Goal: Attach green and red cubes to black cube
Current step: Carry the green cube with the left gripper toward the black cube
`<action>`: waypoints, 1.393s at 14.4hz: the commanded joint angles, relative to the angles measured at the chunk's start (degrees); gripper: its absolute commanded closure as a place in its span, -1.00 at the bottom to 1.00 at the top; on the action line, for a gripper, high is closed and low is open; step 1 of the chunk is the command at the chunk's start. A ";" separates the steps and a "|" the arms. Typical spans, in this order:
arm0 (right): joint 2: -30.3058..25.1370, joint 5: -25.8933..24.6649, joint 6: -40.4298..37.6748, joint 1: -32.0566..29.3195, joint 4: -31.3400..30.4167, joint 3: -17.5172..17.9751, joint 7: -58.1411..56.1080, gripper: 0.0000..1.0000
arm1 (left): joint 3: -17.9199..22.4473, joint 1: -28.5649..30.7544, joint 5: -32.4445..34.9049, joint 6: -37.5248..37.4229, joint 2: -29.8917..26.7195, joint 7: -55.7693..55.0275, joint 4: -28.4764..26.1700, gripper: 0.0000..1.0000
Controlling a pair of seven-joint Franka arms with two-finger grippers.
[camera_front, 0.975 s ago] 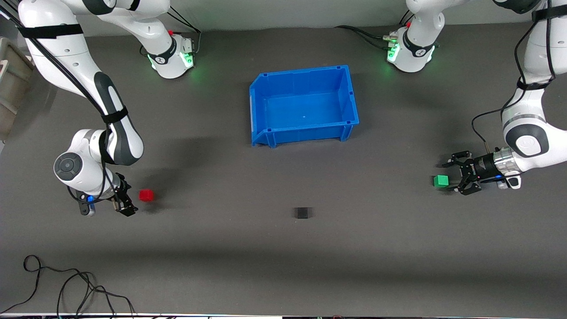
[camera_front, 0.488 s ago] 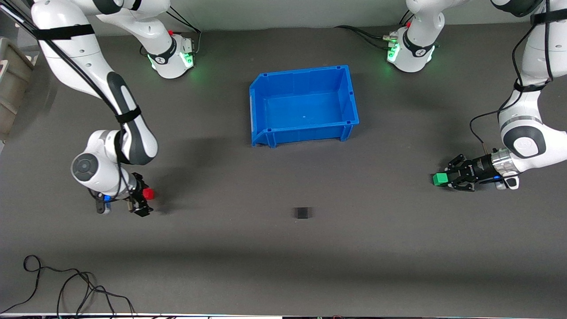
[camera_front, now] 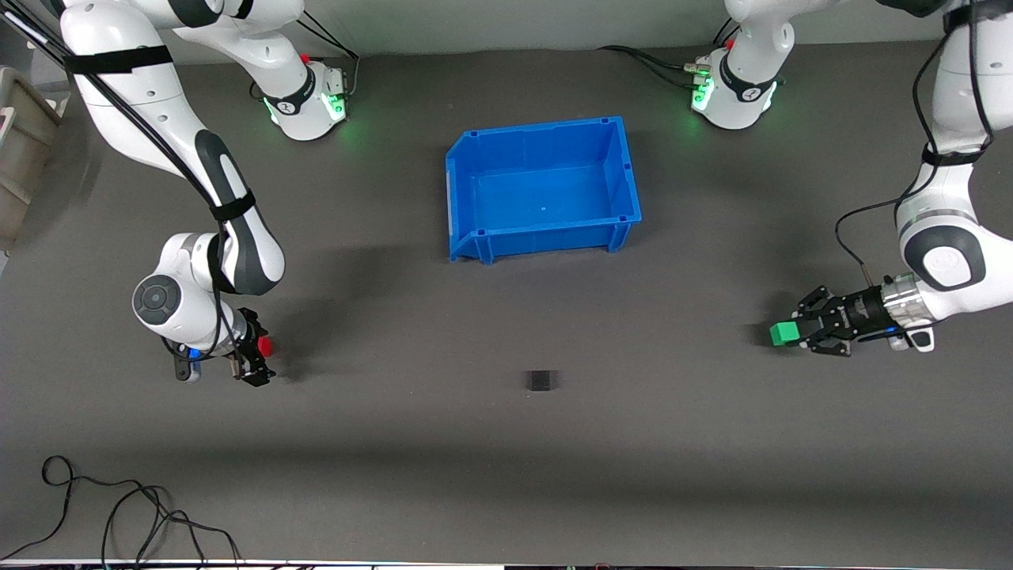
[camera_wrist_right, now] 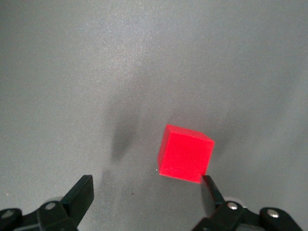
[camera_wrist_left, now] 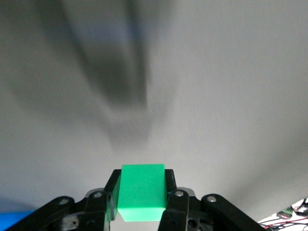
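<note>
The green cube [camera_front: 783, 333] is gripped between the fingers of my left gripper [camera_front: 801, 332], near the left arm's end of the table. In the left wrist view the green cube [camera_wrist_left: 142, 192] sits squarely between the two black fingers. The red cube [camera_front: 265, 345] lies on the mat at the right arm's end. My right gripper [camera_front: 255, 348] is open and above it, off to one side. In the right wrist view the red cube [camera_wrist_right: 185, 154] lies just ahead of one fingertip [camera_wrist_right: 211, 190]; the gripper [camera_wrist_right: 147, 192] holds nothing. The black cube [camera_front: 540, 381] lies alone on the mat mid-table.
An empty blue bin [camera_front: 546, 234] stands mid-table, farther from the front camera than the black cube. A black cable [camera_front: 119, 507] lies loose on the mat near the front camera. A beige box [camera_front: 20, 150] sits off the table's edge at the right arm's end.
My left gripper has shut on the green cube and shifted a little with it. My right gripper has moved over to the red cube and now hovers by it, open.
</note>
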 commanded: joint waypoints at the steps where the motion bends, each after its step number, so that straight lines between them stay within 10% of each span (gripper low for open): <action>1: -1.15 0.05 -2.07 -0.01 -0.40 -0.61 -0.06 -0.97 | 0.86 -6.49 -0.28 0.46 -2.57 -7.91 -0.39 0.63; 8: -3.80 -0.31 -5.95 -1.16 -1.45 -0.70 0.12 -0.97 | 0.25 -22.66 -7.02 10.21 1.45 -15.57 2.84 0.80; 13: 0.07 -3.74 -2.00 -3.52 -0.92 -0.61 0.46 -0.95 | -1.68 -23.73 -9.15 10.56 7.44 -16.45 11.19 0.84; 14: 0.68 -3.48 -2.00 -3.53 -1.01 -0.52 0.73 -0.84 | -2.47 -23.73 -9.59 10.65 8.84 -17.06 13.21 0.84; 17: 0.16 -3.21 -2.35 -3.53 -1.19 -0.17 0.82 0.32 | -3.88 -24.87 -10.38 14.69 10.26 -20.05 14.73 0.87; 20: -1.07 -3.39 -2.79 -3.62 -0.84 0.09 -0.06 0.41 | -4.23 -25.40 -10.91 16.27 10.78 -21.19 15.08 0.87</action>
